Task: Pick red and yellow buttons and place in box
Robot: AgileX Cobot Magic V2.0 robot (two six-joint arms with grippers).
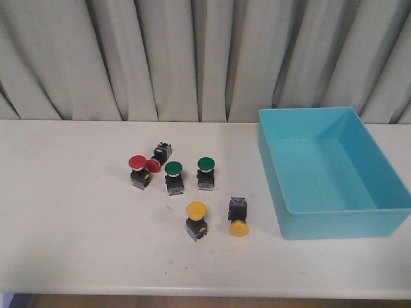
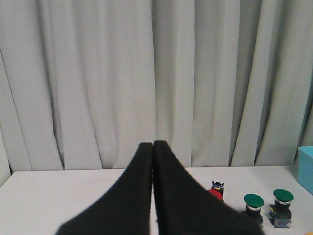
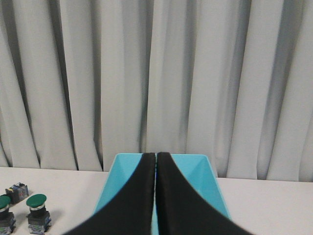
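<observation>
Buttons, six of them, sit in a loose cluster mid-bench, and none is in the box (image 1: 334,173) yet, which stands open and empty on the right side of the bench (image 1: 64,212). Neither arm shows in the front view. The left hand (image 2: 153,147) has its fingers pressed flat together with nothing between them; the right hand (image 3: 156,156) is likewise closed on nothing, pointing over the box.

Here is where it gets tricky. The upright red button (image 1: 138,168) stands touching or nearly touching the tipped red button (image 1: 157,158), which lies on its side just behind it. A closing hand could easily catch both, or knock the lying one rolling on its domed cap.

The first green button (image 1: 173,174) is just beside that red pair, and the second green button (image 1: 205,171) is a little further right. A wide approach may scoop up a green by mistake, or shove it out of place.

Nearer the front, the upright yellow button (image 1: 196,218) stands clear, an easier pick. The tipped yellow button (image 1: 238,217) lies cap-forward near the box wall; gripped by the rounded cap, I judge it could squirt loose. It sits near enough to that wall that a careless approach might clip the rim.
</observation>
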